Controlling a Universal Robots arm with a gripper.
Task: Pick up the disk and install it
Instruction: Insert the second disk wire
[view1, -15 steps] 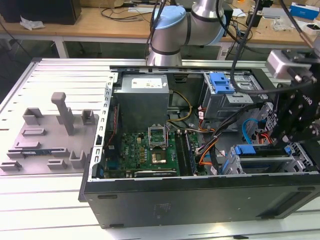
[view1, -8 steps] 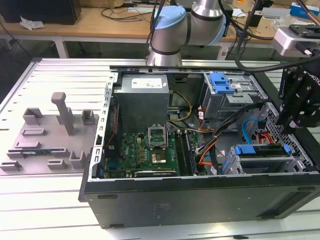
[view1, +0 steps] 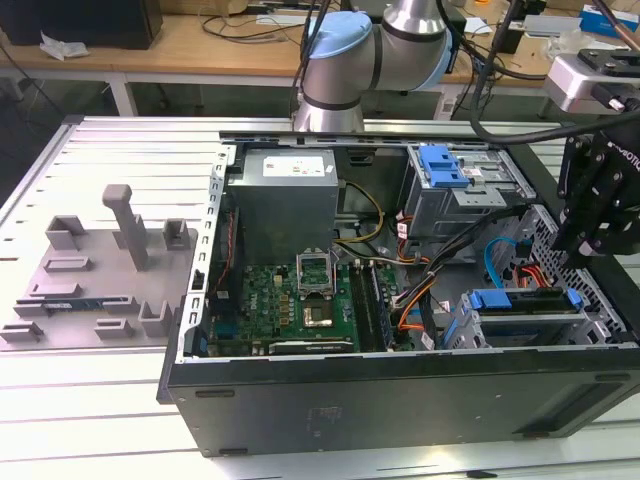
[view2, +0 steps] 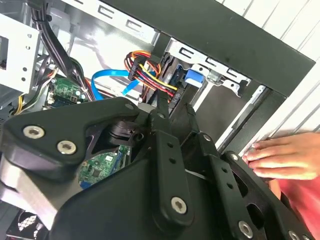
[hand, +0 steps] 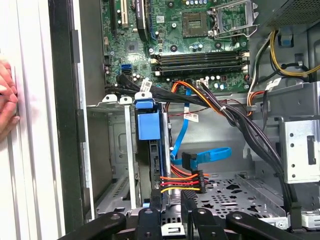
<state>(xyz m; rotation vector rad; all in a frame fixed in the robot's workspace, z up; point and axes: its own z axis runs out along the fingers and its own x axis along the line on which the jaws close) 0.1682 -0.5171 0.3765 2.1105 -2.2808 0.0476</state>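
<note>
The disk (view1: 525, 318) sits in the drive cage at the computer case's near corner, on the exterior view's right, with its blue bracket (view1: 520, 298) facing up. In the first wrist view the blue bracket (hand: 148, 125) tops the disk (hand: 156, 165), which stands on edge in the cage. My gripper (view1: 590, 235) hovers above and beside that cage, clear of the disk. Its black fingers (hand: 156, 207) stand a narrow gap apart with nothing between them, so my gripper (hand: 171, 200) is open. In the second wrist view my gripper (view2: 176, 106) points toward the bracket (view2: 194, 76).
A person's hand (view2: 285, 157) is over the table beside the case. Red, yellow and orange power wires (hand: 182, 182) and a blue ribbon cable (hand: 205, 155) lie beside the disk. A grey power supply (view1: 290, 195), the motherboard (view1: 300, 295) and another blue clip (view1: 445, 165) fill the case.
</note>
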